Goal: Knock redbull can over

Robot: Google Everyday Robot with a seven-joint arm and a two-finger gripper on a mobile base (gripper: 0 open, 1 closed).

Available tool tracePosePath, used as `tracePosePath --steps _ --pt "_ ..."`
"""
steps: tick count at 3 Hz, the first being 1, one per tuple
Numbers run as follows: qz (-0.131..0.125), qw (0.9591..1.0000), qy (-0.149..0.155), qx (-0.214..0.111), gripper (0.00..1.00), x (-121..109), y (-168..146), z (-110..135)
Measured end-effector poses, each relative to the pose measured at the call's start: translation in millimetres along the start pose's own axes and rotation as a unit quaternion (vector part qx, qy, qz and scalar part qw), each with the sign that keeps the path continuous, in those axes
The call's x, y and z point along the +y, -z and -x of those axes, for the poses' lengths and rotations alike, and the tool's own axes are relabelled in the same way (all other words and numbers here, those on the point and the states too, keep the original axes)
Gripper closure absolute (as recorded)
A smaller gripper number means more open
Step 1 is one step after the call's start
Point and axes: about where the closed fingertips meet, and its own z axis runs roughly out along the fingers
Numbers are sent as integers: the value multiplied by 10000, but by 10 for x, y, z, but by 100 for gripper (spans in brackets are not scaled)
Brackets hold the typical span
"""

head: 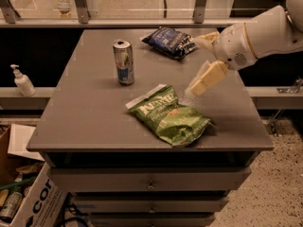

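On the table (85, 108), upright redbull can (124, 63), hand (200, 83) well apart, over tabletop

Shiny metal redbull can (124, 62), glossy green bag (169, 117), matt table (90, 122), seemingly plastic gripper (195, 90) above its right side

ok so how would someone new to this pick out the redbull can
On the grey table, the gripper hovers over the right side; look left instead, behind the green bag and left of the dark blue bag. The can stands upright there, the only slim metal thing, silver and blue.
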Motion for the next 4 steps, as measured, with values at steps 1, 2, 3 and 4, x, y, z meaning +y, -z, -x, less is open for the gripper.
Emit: tracePosePath --steps 1,2,3,4 --pt "-200 9986 -50 -494 0 -167 -264 128" --pt "-310 9944 -159 -999 0 -359 -599 304" --pt "-231 9892 -390 -1391 0 -457 -997 462" --pt "-18 9829 -676 -1713 0 -440 -1417 605"
